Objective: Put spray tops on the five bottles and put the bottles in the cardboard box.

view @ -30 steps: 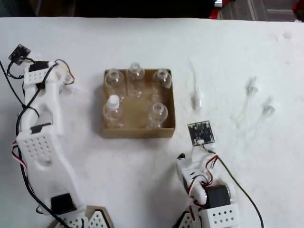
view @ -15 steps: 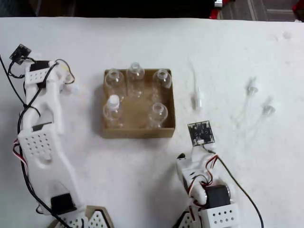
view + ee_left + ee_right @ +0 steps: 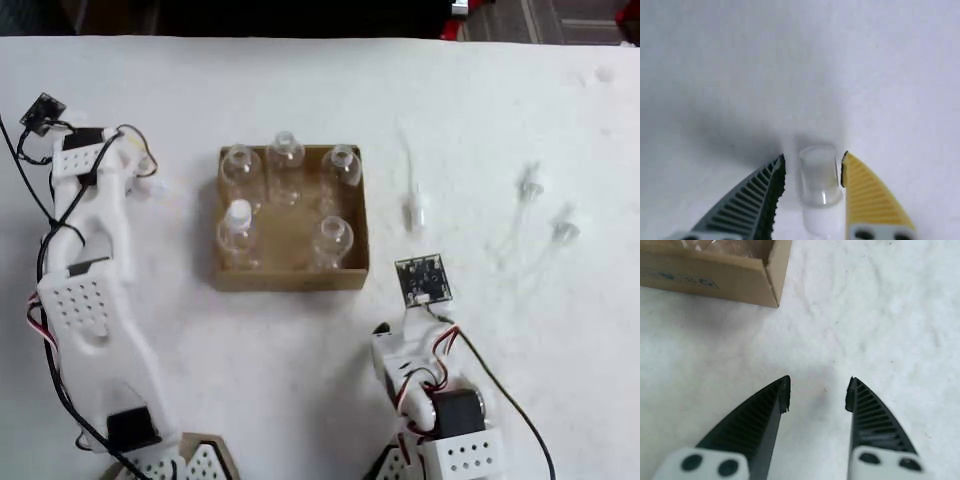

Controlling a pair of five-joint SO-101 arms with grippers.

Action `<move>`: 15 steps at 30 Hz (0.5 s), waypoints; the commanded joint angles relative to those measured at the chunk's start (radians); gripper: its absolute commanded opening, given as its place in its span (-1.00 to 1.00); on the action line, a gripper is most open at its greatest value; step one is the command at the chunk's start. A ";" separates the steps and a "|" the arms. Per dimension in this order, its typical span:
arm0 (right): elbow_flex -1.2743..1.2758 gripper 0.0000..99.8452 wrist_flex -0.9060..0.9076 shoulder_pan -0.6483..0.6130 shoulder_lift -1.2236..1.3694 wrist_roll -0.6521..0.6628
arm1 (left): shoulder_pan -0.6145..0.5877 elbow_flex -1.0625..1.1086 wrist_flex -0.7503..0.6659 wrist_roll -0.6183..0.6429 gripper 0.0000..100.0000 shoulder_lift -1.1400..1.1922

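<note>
- Left claw (image 3: 813,157): released, fingers parted round one top (image 3: 818,175). The yellow finger (image 3: 867,200) is at the top's side and a thin gap shows on the dark finger's (image 3: 757,195) side. Not clenched yet.
- The top's long axis runs along the claw's reach, between the fingers, clear cap end away from the wrist. I cannot tell whether it rests on the surface (image 3: 480,110) or is lifted.
- Key relation: in the high view the box (image 3: 290,280) lies just beside the left claw, toward the middle of the surface. The left arm is the nearer one to the box's back-left corner.
- Box contents: five bottles, upright. One capped bottle (image 3: 238,225) at front-left. Four open bottles: back-left (image 3: 240,165), back-middle (image 3: 285,155), back-right (image 3: 341,165), front-right (image 3: 332,238).
- Loose tops on the surface past the box's far side from the left arm: one near the box (image 3: 413,205), two well apart from it (image 3: 528,186) (image 3: 565,232).
- Right claw (image 3: 819,382): released, holding nothing, over bare surface near a front corner of the box.
- Judgement: one of five done. The next step calls for clenching on the top, then carrying it to the back-left bottle, the nearest open one.
</note>
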 commanded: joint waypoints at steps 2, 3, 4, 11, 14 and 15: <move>0.009 -0.67 0.005 0.007 -0.005 0.011 | 0.004 -0.046 0.014 0.003 -0.65 -0.038; 0.009 -0.67 0.005 0.007 -0.005 0.011 | 0.004 -0.048 0.014 0.003 -0.66 -0.038; 0.009 -0.67 0.005 0.007 -0.005 0.011 | 0.004 -0.048 0.014 0.002 -0.70 -0.038; 0.009 -0.67 0.005 0.007 -0.005 0.011 | 0.004 -0.048 0.014 0.002 -0.93 -0.038; 0.009 -0.67 0.005 0.007 -0.005 0.011 | 0.004 -0.048 0.015 0.002 -0.96 -0.038; 0.009 -0.67 0.005 0.007 -0.005 0.011 | 0.004 -0.048 0.025 0.002 -0.96 -0.038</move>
